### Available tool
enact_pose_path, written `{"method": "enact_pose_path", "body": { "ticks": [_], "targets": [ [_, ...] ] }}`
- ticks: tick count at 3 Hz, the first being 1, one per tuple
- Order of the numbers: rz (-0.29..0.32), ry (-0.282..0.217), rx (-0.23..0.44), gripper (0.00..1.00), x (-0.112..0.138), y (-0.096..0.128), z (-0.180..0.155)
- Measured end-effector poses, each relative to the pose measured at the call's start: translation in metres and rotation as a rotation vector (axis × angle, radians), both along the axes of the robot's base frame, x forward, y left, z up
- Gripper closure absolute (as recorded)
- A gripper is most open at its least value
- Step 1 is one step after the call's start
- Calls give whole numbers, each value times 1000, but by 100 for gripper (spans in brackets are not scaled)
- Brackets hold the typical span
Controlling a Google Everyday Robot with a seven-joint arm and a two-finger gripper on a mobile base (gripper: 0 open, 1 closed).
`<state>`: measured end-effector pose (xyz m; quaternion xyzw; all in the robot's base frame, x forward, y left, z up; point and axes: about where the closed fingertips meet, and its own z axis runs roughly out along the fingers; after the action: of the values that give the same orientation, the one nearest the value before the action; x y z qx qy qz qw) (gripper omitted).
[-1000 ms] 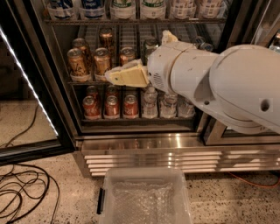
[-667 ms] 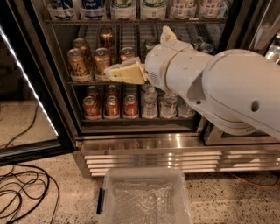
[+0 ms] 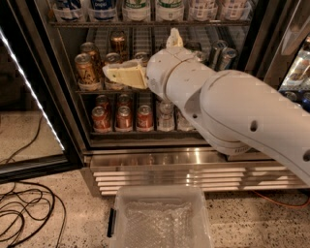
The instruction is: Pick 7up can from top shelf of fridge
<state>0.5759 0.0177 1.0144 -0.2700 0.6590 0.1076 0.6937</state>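
Overhead, the 7up can [image 3: 136,8] stands on the top shelf [image 3: 145,23] of the fridge [image 3: 193,162], beside the blue-white cans [image 3: 85,7] on that shelf. Below the shelf, the gripper [image 3: 141,53] hovers before gold-brown cans [image 3: 86,70], jaws wide and holding nothing.

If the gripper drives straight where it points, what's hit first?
Likely the gold-brown can at the front left of the middle rack, just left of the gripper; depth unclear. The gripper is below the top shelf.
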Motion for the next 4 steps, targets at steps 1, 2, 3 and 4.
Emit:
{"method": "enact_pose_path", "body": {
  "ticks": [1, 2, 3, 4],
  "targets": [
    [34, -11, 46, 1, 3, 22, -3],
    [27, -49, 45, 3, 11, 30, -1],
    [-23, -94, 17, 5, 24, 27, 6],
    [-92, -121, -7, 9, 41, 16, 12]
  ]
}}
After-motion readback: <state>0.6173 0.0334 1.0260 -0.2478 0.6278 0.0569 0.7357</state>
